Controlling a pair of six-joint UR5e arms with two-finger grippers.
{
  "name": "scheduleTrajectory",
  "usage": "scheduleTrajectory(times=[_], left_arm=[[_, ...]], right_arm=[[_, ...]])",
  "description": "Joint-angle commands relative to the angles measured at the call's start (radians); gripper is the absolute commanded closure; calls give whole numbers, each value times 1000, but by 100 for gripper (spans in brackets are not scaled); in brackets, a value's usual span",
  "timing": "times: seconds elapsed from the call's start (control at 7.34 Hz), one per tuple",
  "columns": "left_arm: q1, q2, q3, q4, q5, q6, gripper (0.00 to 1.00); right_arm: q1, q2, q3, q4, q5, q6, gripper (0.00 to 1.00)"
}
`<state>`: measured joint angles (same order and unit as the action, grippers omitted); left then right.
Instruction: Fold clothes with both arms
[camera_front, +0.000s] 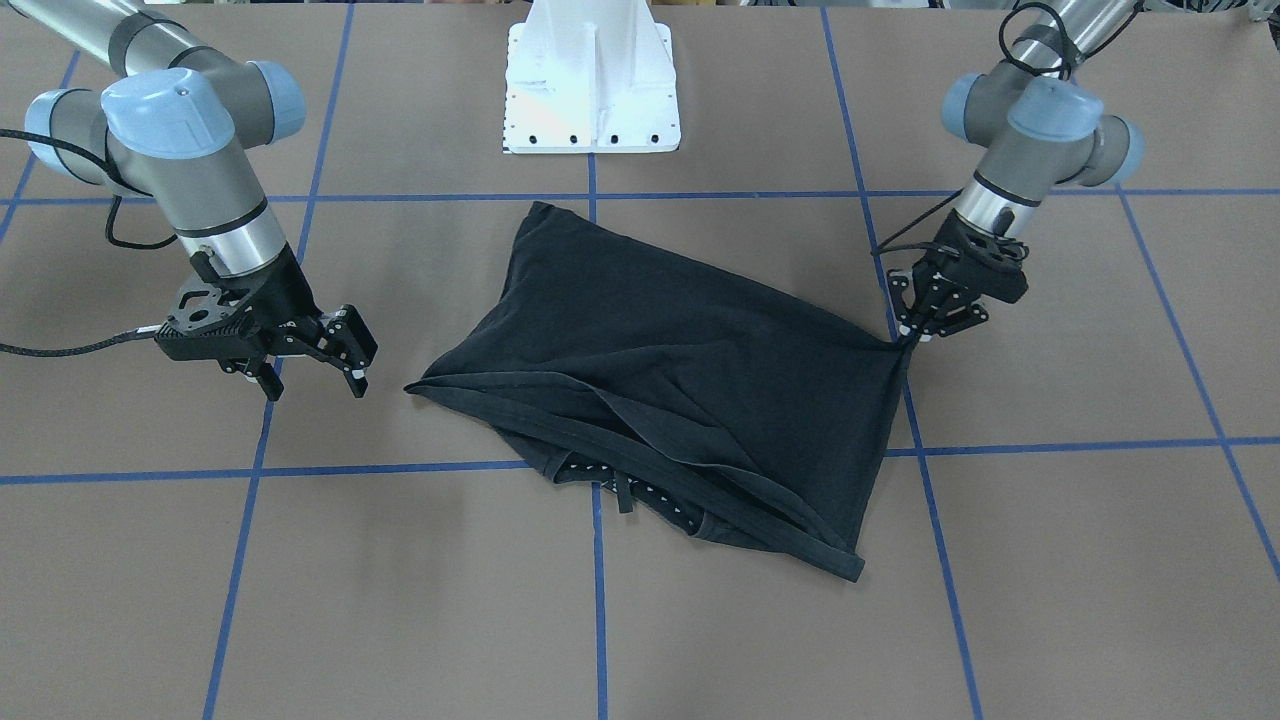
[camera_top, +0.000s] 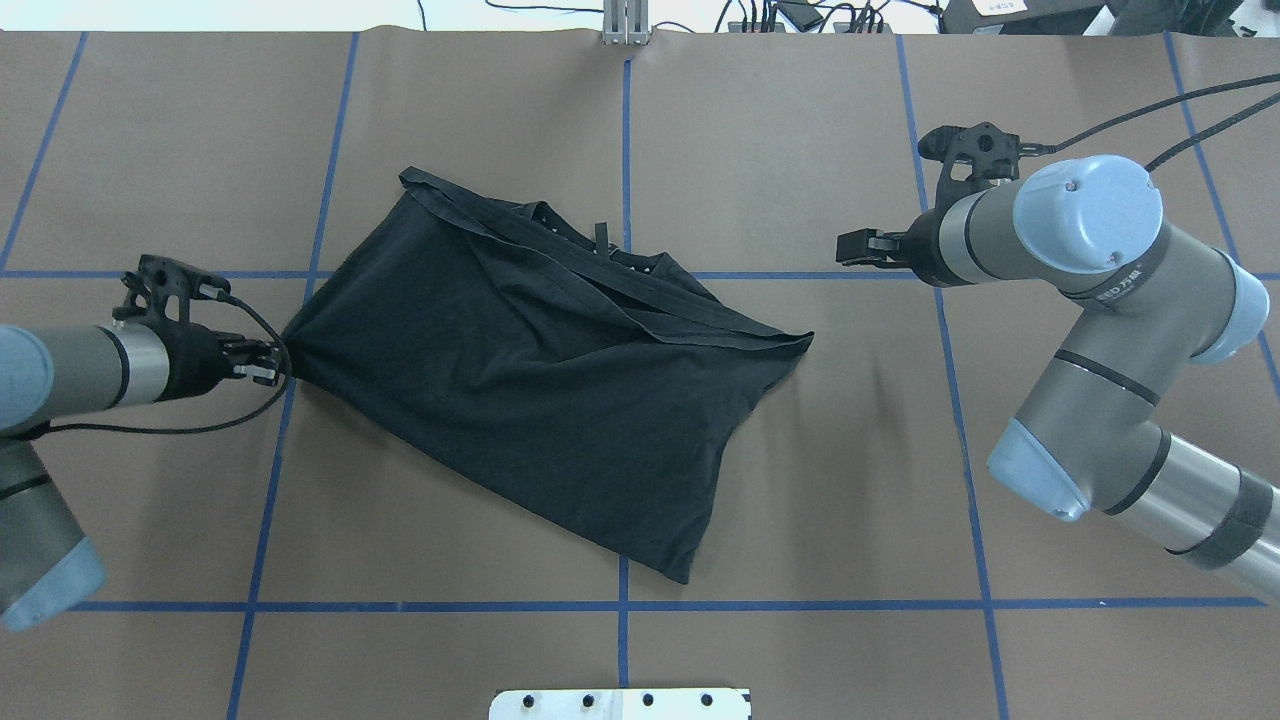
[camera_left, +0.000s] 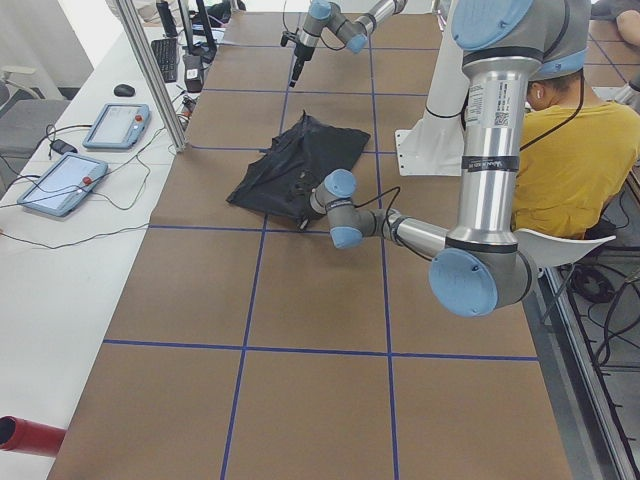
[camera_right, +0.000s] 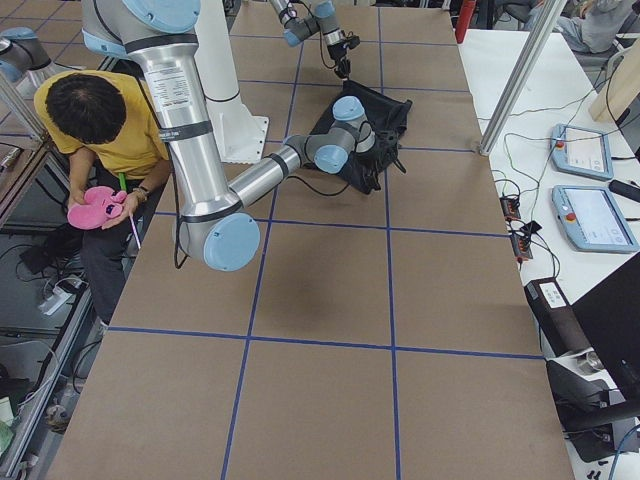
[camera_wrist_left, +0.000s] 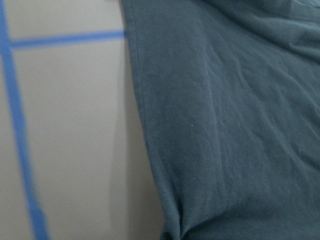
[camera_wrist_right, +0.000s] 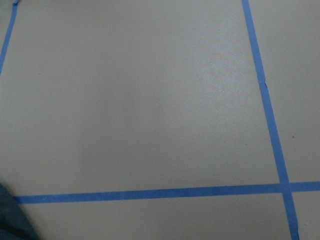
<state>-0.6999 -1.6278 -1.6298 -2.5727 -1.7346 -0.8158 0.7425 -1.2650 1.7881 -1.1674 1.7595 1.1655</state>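
A black T-shirt (camera_front: 680, 380) (camera_top: 530, 370) lies loosely folded and skewed mid-table, its collar edge with a row of small white dots on the side away from the robot. My left gripper (camera_front: 912, 337) (camera_top: 272, 364) is low at the table, shut on the shirt's corner on my left side, and the cloth is drawn taut to a point there. The left wrist view is filled with the shirt's fabric (camera_wrist_left: 230, 125) and its hem. My right gripper (camera_front: 315, 388) (camera_top: 850, 248) hovers open and holds nothing, a short way off the shirt's opposite corner. Only a sliver of cloth (camera_wrist_right: 12, 225) shows in the right wrist view.
Brown table paper with a blue tape grid (camera_top: 625, 150). The white base plate (camera_front: 592, 90) stands at the robot's side. A seated person in a yellow shirt (camera_left: 580, 150) (camera_right: 100, 120) is beside the table. Tablets (camera_right: 590, 215) lie on a white bench alongside.
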Motion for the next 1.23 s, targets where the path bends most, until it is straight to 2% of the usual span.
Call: scheduleTrajectory(times=[0.0,0.27,0.55,0.68,0.82,0.95,1.09], left_arm=[[-165,-199,258,2,-42,121,100],[-254,-494,600,3,-42,181,100],[-271,-692,839,3,-33,182,100],[-282,-698,847,0,-36,182,100],[-293,-695,844,-24,-40,191,39],[-311,-681,825,-53,-42,254,0],[-376,-675,794,-44,-134,330,0]], right_arm=[[-2,4,-3,0,0,0,0],[-2,9,-3,-2,0,0,0],[-2,10,-1,-5,0,0,0],[-2,10,-6,-2,-2,0,0],[-5,12,-6,-2,-2,0,0],[-8,18,-7,-2,-3,6,0],[-11,60,-24,-11,-5,23,0]])
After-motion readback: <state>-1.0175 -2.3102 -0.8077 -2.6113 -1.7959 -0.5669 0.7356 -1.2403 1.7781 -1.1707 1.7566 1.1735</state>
